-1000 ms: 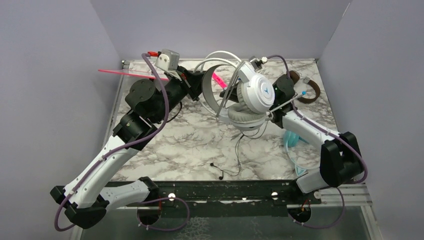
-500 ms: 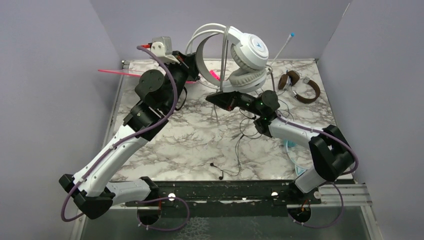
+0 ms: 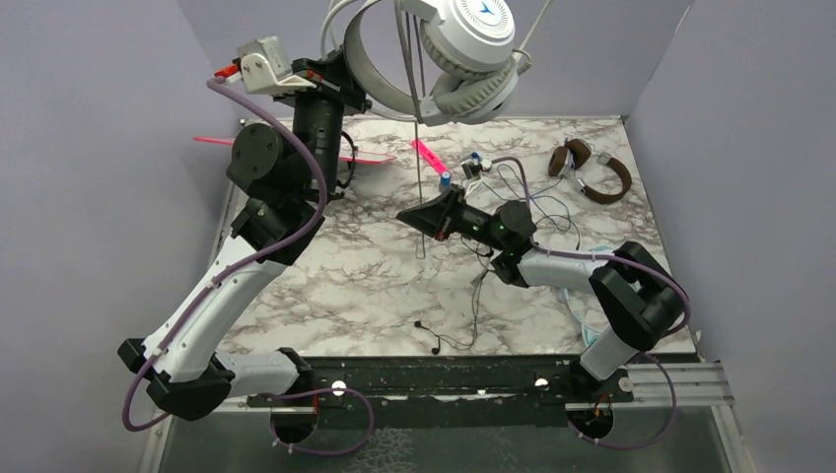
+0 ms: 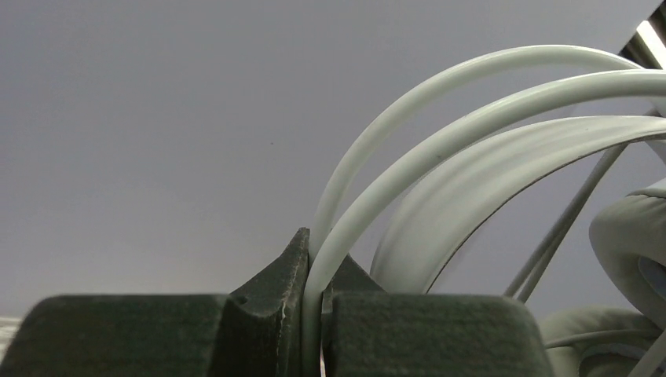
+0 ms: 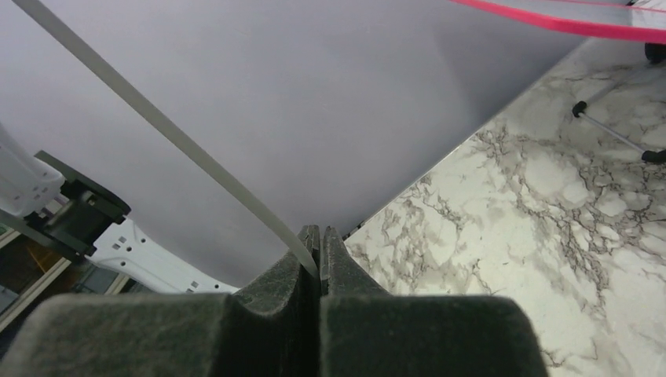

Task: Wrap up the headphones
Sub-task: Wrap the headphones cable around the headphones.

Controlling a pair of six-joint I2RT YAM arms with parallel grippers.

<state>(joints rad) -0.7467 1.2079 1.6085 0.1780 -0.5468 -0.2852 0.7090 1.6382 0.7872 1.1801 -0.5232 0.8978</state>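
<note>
Holding the white headphones (image 3: 463,34) high above the table (image 3: 345,276), the left gripper (image 4: 314,259) has its jaws pressed together on one of the thin wire hoops of the headband, with no gap showing on either side of the wire. The ear cups hang to the right of that grip, up against the back wall and well clear of the marble top.

The cord (image 5: 157,124) drops straight down from the cups to the right gripper (image 5: 320,236), which sits low over the middle of the table. Its jaws are closed flat on the cord, which runs taut and slanting up out of the wrist view.

The brown headphones (image 3: 592,172) lie at the far right of the table. The teal headphones (image 3: 574,296) are mostly hidden under the right arm, so only a sliver shows. Neither looks wrapped, and loose thin wire lies tangled on the table behind the right gripper.

This looks like the wrapping of the white set is well under way: one arm holds the set up as an anchor while the other holds the cord pulled straight. Several turns of cord are visible around the headband by the cups, so the task seems to be well along.

The next move probably calls for the right arm to carry the cord around the headband or cups in a loop. It would need enough tension to lay the turn neatly without dragging the wire hoop out of the left jaws.
</note>
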